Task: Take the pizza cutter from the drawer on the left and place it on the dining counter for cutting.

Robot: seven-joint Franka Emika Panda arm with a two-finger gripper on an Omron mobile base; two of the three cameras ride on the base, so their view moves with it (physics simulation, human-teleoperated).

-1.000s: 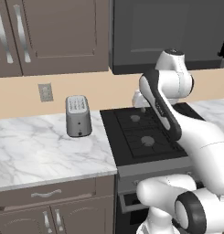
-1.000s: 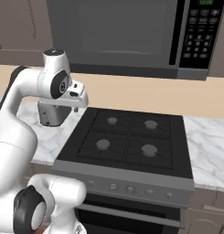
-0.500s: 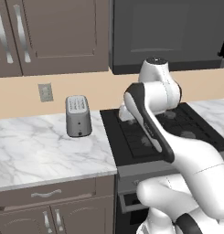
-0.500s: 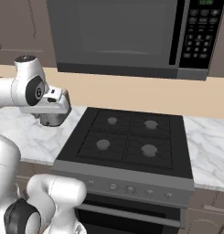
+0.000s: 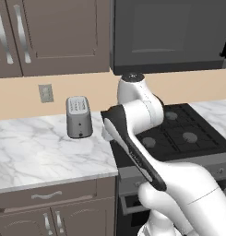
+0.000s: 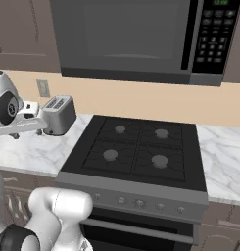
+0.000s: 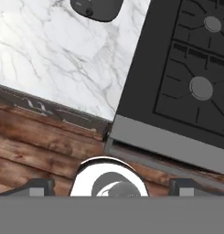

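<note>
You have the claw (image 7: 111, 186) released: in the hand view its two dark finger tips (image 7: 40, 185) stand wide apart at the bottom, and nothing is between them. The hand looks down on the front edge of the marble worktop (image 7: 63, 59), where it meets the black stove (image 7: 177, 77). Below this edge you see the brown wooden floor (image 7: 35, 155).

The drawer (image 5: 68, 197) is under the marble worktop, to the left of the stove. Its flat front with the slim curved silver pull (image 5: 46, 196) sits flush with the cabinet, so the drawer is shut and you cannot tell from here what lies inside it.

On the worktop a grey toaster (image 5: 79, 117) stands upright near the wall, well back from the front edge. A wall outlet (image 5: 45, 93) is just to its left, on the beige wall.

In the left base view the white arm (image 5: 137, 138) bends over the seam between worktop and stove. In the right base view the arm (image 6: 13, 120) reaches in from the left, in front of the toaster.
</note>
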